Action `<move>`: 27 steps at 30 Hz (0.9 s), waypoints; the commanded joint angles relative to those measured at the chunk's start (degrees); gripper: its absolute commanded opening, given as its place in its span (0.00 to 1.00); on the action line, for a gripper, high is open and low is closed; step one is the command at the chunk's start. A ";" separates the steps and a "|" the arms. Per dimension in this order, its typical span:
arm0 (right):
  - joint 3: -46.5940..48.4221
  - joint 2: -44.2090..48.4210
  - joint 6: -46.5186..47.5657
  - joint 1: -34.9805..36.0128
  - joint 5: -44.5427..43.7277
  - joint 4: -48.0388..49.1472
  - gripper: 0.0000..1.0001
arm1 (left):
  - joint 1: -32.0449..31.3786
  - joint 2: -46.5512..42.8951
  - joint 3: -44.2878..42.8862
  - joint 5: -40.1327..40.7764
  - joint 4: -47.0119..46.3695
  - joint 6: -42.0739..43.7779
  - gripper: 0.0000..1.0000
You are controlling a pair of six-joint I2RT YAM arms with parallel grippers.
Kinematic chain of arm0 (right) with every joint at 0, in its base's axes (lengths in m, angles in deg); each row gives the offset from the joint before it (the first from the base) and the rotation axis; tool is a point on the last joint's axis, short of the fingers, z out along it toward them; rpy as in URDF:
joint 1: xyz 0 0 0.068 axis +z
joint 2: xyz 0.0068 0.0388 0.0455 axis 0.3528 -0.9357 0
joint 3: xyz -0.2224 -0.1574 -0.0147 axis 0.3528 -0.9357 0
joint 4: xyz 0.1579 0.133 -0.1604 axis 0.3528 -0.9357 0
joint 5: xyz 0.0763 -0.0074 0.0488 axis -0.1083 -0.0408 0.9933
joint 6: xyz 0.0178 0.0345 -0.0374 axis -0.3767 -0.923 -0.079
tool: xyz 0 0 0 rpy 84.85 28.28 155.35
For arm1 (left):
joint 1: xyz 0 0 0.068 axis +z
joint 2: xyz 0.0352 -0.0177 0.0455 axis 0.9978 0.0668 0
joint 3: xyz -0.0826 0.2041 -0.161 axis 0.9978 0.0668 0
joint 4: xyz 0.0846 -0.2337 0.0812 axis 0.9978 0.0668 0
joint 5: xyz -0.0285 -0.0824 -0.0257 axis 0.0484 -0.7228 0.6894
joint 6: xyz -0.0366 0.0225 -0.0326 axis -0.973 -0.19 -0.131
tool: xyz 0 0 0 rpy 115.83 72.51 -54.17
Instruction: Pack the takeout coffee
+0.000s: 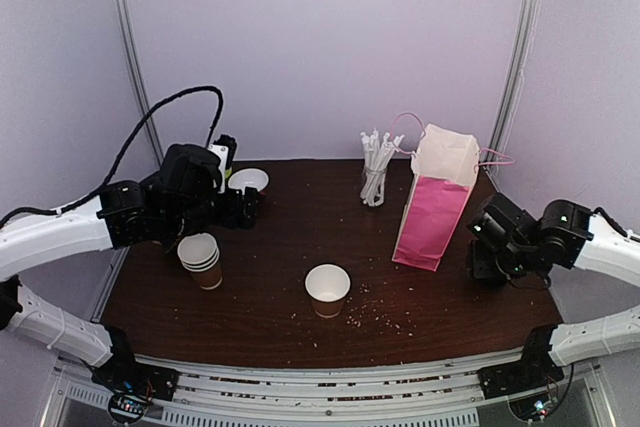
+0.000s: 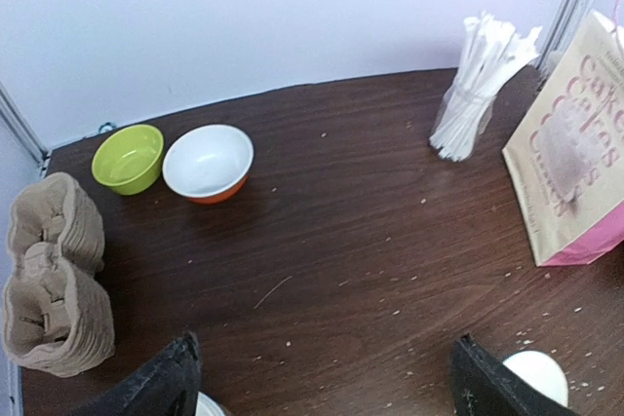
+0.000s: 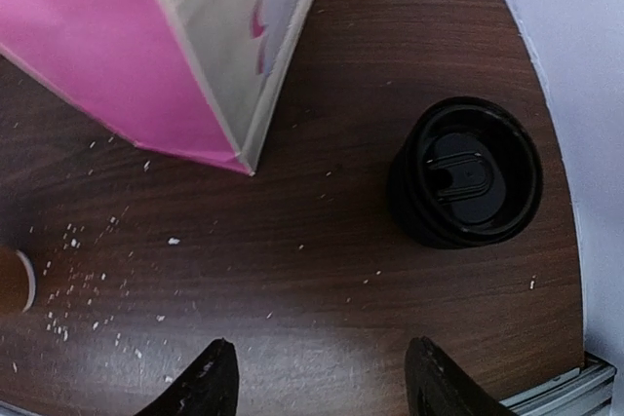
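Note:
The takeout coffee with its lid on is out of view. A single lidless brown cup (image 1: 327, 290) with a white inside stands at the table's front centre, and its rim (image 2: 534, 375) shows beside my left fingers. My left gripper (image 2: 327, 389) is open over bare wood near the cup stack (image 1: 200, 260), nothing between its fingers (image 2: 168, 383). My right gripper (image 3: 322, 389) is open too, low over the table beside the pink bag (image 1: 437, 202). A squat black stack of lids (image 3: 466, 172) sits just ahead and right of it.
A glass of white straws (image 1: 376, 169) stands at the back by the pink bag (image 3: 146, 46). A white bowl (image 2: 208, 161) and a green bowl (image 2: 128, 157) sit back left. Cardboard cup carriers (image 2: 54, 280) lie at the left edge. Crumbs dot the wood.

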 commanded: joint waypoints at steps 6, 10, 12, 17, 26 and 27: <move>-2.75 -1.36 7.25 -16.79 0.76 9.68 0.58 | 1.42 -4.17 8.05 4.76 -6.12 2.88 0.91; -3.76 -4.21 10.47 -22.54 5.53 13.92 0.55 | 1.42 -4.00 8.18 3.70 -6.51 2.23 0.91; -4.21 -5.89 11.71 -24.52 6.80 15.47 0.54 | 1.42 -3.82 8.33 3.13 -6.54 2.12 0.91; -5.89 -8.02 14.21 -29.32 8.69 18.75 0.52 | 1.41 -2.97 7.78 2.59 -6.10 2.25 0.91; -7.02 -11.87 15.75 -31.73 12.33 21.21 0.42 | 1.42 -1.65 7.52 2.15 -5.90 2.03 0.90; -7.06 -11.94 15.80 -31.83 12.33 21.16 0.41 | 1.42 -1.50 7.49 2.13 -5.81 2.07 0.90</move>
